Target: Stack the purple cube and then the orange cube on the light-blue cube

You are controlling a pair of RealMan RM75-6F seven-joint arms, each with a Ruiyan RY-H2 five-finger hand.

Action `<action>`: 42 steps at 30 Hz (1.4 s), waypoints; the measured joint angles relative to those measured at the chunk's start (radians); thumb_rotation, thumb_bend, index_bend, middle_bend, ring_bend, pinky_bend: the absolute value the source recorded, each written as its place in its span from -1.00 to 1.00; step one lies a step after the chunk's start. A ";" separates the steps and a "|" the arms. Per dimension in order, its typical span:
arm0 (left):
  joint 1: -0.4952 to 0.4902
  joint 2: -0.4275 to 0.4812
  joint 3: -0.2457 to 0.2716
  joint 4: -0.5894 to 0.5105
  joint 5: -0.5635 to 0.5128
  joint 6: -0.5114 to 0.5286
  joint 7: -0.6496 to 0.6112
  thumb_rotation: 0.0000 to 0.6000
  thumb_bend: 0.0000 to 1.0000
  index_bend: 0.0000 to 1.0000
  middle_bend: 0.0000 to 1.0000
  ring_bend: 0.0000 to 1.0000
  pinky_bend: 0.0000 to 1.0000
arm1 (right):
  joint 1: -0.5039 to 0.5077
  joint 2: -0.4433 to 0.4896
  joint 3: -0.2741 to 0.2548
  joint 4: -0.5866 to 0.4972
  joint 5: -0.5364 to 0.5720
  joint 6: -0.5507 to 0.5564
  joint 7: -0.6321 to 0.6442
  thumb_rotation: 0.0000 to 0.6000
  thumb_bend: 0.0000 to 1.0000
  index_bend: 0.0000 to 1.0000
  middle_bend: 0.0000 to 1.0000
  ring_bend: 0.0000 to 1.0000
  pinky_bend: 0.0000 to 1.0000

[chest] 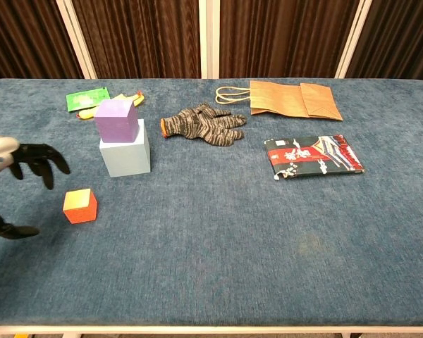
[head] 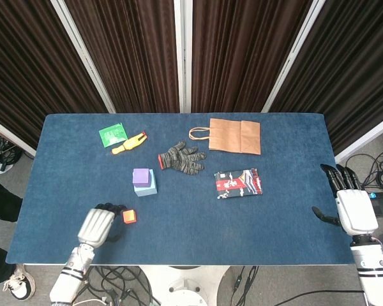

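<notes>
The purple cube (head: 140, 176) (chest: 117, 119) stands on top of the light-blue cube (head: 147, 188) (chest: 125, 155), left of the table's middle. The orange cube (head: 129, 217) (chest: 80, 205) lies alone on the cloth in front of them. My left hand (head: 97, 225) (chest: 14, 184) hovers just left of the orange cube, fingers spread and thumb apart, holding nothing. My right hand (head: 351, 208) stays at the table's right edge, fingers extended, empty; the chest view does not show it.
On the blue table (head: 179, 236) lie a knitted glove (head: 181, 159), a brown paper bag (head: 235, 135), a red and black packet (head: 238, 182), a green packet (head: 112, 134) and a yellow toy (head: 129, 145) further back.
</notes>
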 measured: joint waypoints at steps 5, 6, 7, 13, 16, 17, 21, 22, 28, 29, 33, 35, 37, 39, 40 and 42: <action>-0.008 -0.046 -0.040 0.042 -0.019 -0.025 0.022 1.00 -0.70 -0.26 0.02 -0.31 -0.26 | -0.001 0.002 0.001 0.000 0.000 0.003 0.005 1.00 -0.78 -1.00 -0.80 -1.00 -1.00; -0.009 -0.051 -0.044 0.049 -0.020 -0.028 0.026 1.00 -0.70 -0.26 0.02 -0.31 -0.26 | -0.001 0.002 0.001 0.000 0.001 0.002 0.006 1.00 -0.77 -1.00 -0.80 -1.00 -1.00; -0.010 -0.056 -0.046 0.058 -0.020 -0.030 0.029 1.00 -0.70 -0.26 0.02 -0.31 -0.26 | -0.001 0.003 0.002 0.001 0.003 0.001 0.007 1.00 -0.77 -1.00 -0.80 -1.00 -1.00; -0.013 -0.093 -0.064 0.108 -0.020 -0.046 0.039 1.00 -0.70 -0.26 0.02 -0.31 -0.26 | 0.002 0.003 0.002 0.000 0.005 -0.003 0.005 1.00 -0.78 -1.00 -0.80 -1.00 -1.00; -0.013 -0.112 -0.073 0.136 -0.016 -0.052 0.040 1.00 -0.70 -0.26 0.02 -0.31 -0.26 | 0.002 0.003 0.001 0.000 0.005 -0.004 0.004 1.00 -0.77 -1.00 -0.80 -1.00 -1.00; -0.013 -0.119 -0.078 0.145 -0.018 -0.055 0.039 1.00 -0.70 -0.26 0.02 -0.31 -0.27 | 0.002 0.003 0.002 0.000 0.006 -0.004 0.004 1.00 -0.77 -1.00 -0.80 -1.00 -1.00; -0.010 -0.134 -0.092 0.165 -0.030 -0.063 0.037 1.00 -0.70 -0.26 0.02 -0.31 -0.27 | 0.003 0.002 0.003 0.001 0.009 -0.006 0.006 1.00 -0.77 -1.00 -0.80 -1.00 -1.00; -0.010 -0.136 -0.094 0.170 -0.032 -0.066 0.037 1.00 -0.70 -0.26 0.02 -0.31 -0.27 | 0.004 0.002 0.003 0.001 0.009 -0.007 0.005 1.00 -0.77 -1.00 -0.80 -1.00 -1.00; -0.013 -0.147 -0.111 0.186 -0.043 -0.087 0.025 1.00 -0.70 -0.26 0.02 -0.31 -0.27 | 0.007 -0.001 0.004 0.002 0.017 -0.013 -0.003 1.00 -0.77 -1.00 -0.80 -1.00 -1.00; -0.014 -0.149 -0.114 0.187 -0.046 -0.093 0.024 1.00 -0.70 -0.26 0.02 -0.31 -0.27 | 0.007 -0.002 0.004 0.002 0.018 -0.013 -0.005 1.00 -0.77 -1.00 -0.80 -1.00 -1.00; -0.018 -0.155 -0.120 0.187 -0.056 -0.110 0.022 1.00 -0.69 -0.26 0.03 -0.31 -0.26 | 0.007 -0.002 0.006 0.002 0.022 -0.012 -0.006 1.00 -0.77 -1.00 -0.80 -1.00 -1.00; -0.021 -0.158 -0.122 0.186 -0.060 -0.119 0.022 1.00 -0.69 -0.26 0.04 -0.31 -0.26 | 0.007 -0.002 0.006 0.002 0.023 -0.011 -0.007 1.00 -0.77 -1.00 -0.80 -1.00 -1.00; -0.023 -0.160 -0.124 0.190 -0.063 -0.126 0.024 1.00 -0.69 -0.26 0.04 -0.31 -0.26 | 0.006 -0.002 0.006 0.003 0.023 -0.009 -0.008 1.00 -0.77 -1.00 -0.80 -1.00 -1.00; -0.026 -0.163 -0.127 0.196 -0.067 -0.132 0.025 1.00 -0.68 -0.26 0.04 -0.31 -0.26 | 0.005 -0.002 0.006 0.004 0.023 -0.009 -0.007 1.00 -0.76 -1.00 -0.80 -1.00 -1.00; -0.027 -0.165 -0.129 0.199 -0.068 -0.134 0.025 1.00 -0.66 -0.26 0.05 -0.31 -0.26 | 0.005 -0.001 0.006 0.004 0.024 -0.008 -0.006 1.00 -0.76 -1.00 -0.80 -1.00 -1.00; -0.029 -0.168 -0.132 0.205 -0.070 -0.137 0.024 1.00 -0.64 -0.26 0.07 -0.31 -0.26 | 0.005 -0.001 0.007 0.006 0.024 -0.008 -0.004 1.00 -0.76 -1.00 -0.80 -1.00 -1.00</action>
